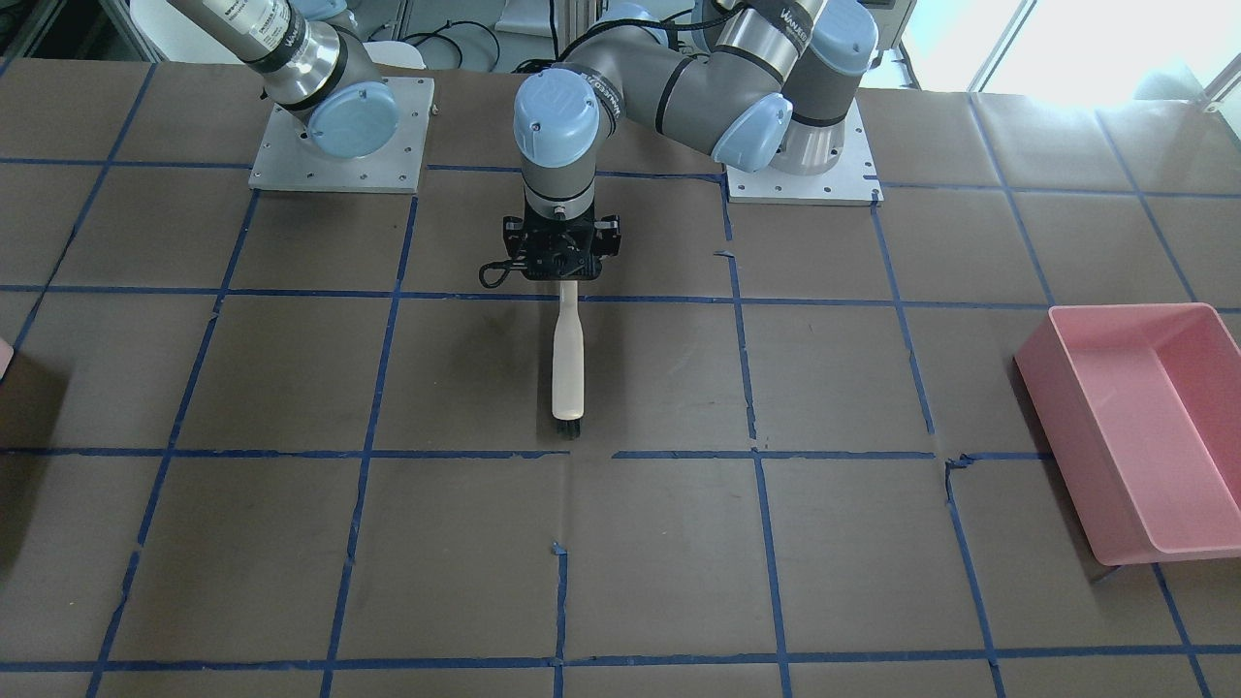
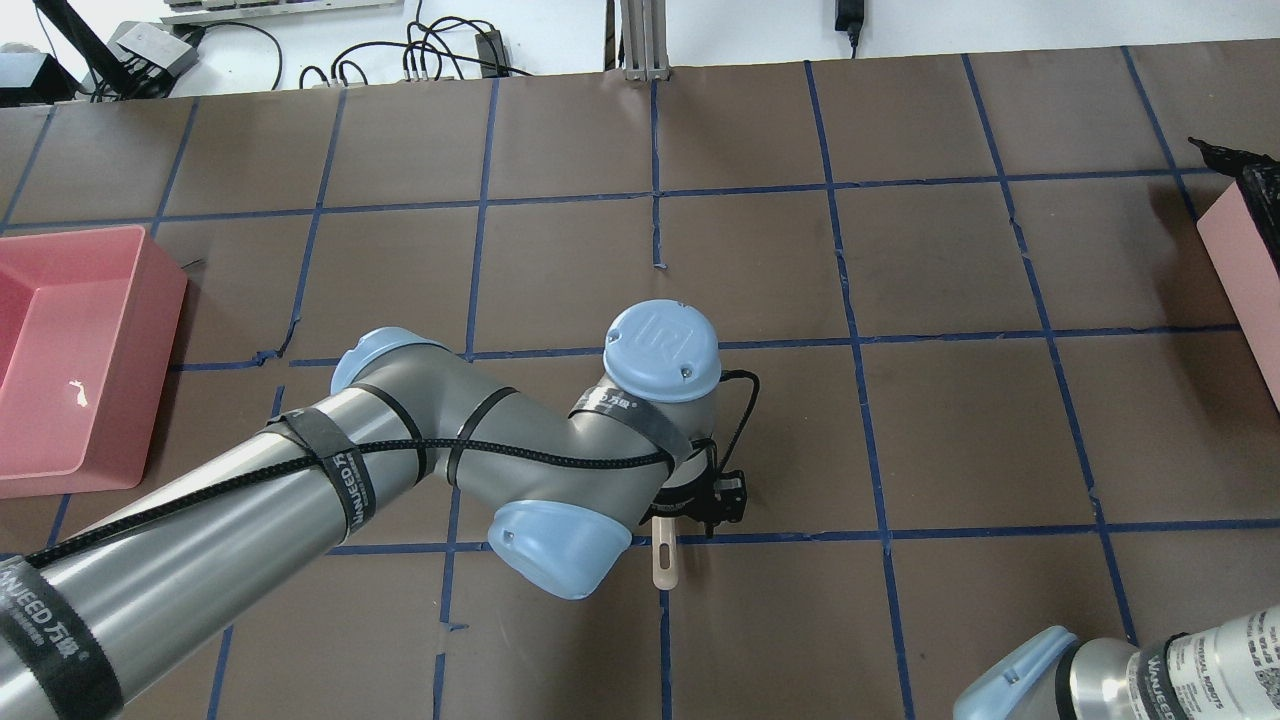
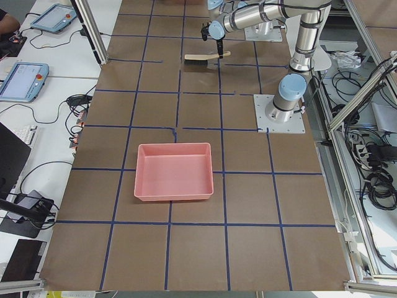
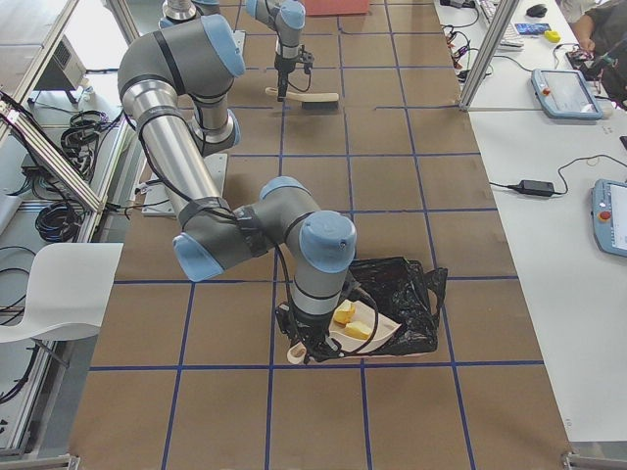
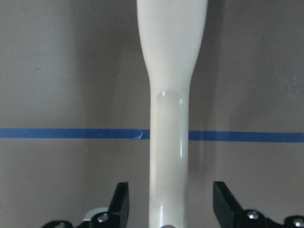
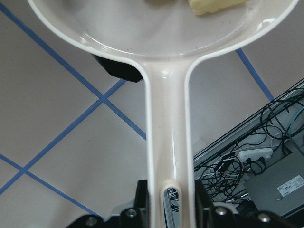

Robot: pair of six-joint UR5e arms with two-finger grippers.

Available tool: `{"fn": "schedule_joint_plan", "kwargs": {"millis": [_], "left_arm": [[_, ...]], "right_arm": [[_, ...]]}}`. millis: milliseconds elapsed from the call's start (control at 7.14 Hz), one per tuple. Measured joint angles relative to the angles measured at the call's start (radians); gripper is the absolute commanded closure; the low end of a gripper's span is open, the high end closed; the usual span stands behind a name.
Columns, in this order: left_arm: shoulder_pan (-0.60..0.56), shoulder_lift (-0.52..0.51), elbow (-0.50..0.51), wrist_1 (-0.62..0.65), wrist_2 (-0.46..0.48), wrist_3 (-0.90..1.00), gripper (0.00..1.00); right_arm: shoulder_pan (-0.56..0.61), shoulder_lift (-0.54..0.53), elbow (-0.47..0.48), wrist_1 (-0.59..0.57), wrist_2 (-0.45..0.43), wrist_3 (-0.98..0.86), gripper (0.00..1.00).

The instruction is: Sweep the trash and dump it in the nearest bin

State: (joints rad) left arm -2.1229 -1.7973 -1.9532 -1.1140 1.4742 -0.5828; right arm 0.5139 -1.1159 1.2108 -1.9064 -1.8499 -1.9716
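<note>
My right gripper (image 6: 171, 202) is shut on the handle of a white dustpan (image 6: 168, 118). Two pale yellow trash pieces (image 4: 351, 323) lie in the pan; one shows in the right wrist view (image 6: 216, 5). The pan is held at the edge of the black-bag-lined bin (image 4: 407, 294), which shows as a pink sliver in the overhead view (image 2: 1245, 270). The brown lump is out of view. My left gripper (image 5: 171, 204) is open, its jaws either side of the cream handle of a brush (image 1: 567, 368) that lies on the table, with gaps on both sides.
A large pink tub (image 1: 1134, 427) stands at the table's end on my left; it also shows in the overhead view (image 2: 70, 350). Blue tape lines grid the brown table. Both arm bases sit on metal plates (image 1: 339, 165).
</note>
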Motion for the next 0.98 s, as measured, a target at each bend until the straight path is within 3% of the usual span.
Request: {"fn": "schedule_joint_plan", "kwargs": {"millis": [420,701,981], "left_arm": [[0.126,0.038,0.177,-0.159,-0.004,0.071,0.00],[0.256,0.082,0.342,-0.391,0.004,0.263,0.00],[0.335,0.114,0.441,-0.486,0.049,0.422,0.00]], "right_arm": [[0.023,0.019,0.000,-0.061,-0.045,-0.068,0.99],[0.047,0.020,-0.001,-0.095,-0.094,-0.110,0.99],[0.092,0.019,-0.001,-0.152,-0.146,-0.151,0.99]]}}
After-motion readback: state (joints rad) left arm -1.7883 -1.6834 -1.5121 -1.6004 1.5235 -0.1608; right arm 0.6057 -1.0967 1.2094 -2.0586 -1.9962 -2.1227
